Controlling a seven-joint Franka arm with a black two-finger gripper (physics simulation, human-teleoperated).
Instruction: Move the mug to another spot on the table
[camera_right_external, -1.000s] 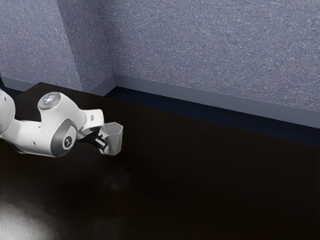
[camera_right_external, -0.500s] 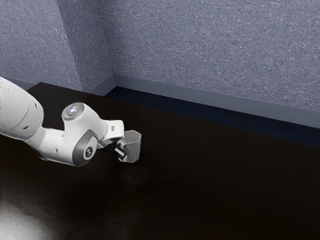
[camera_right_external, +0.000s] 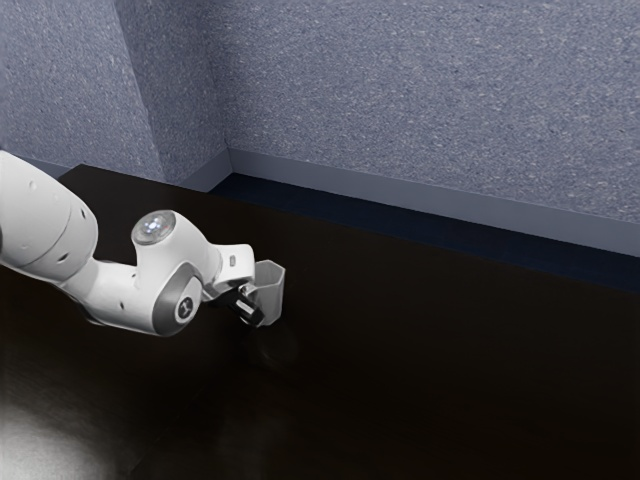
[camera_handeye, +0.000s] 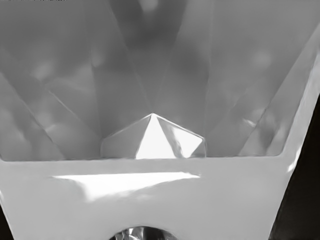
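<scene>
"What lay around you?"

"A dark table (camera_right_external: 450, 360) ran under a speckled grey wall (camera_right_external: 420, 90). My white arm (camera_right_external: 110, 270) reached in from the exterior view's left."

"Where was the mug?"

"The grey mug (camera_right_external: 270, 285) was mouth up at the table's left part, low over the top. I could not tell if its base touched."

"And your jaws?"

"My gripper (camera_right_external: 248, 303) was clamped on the mug's wall on the side nearest my arm. My wrist camera looked into its faceted inside (camera_handeye: 150, 65)."
</scene>
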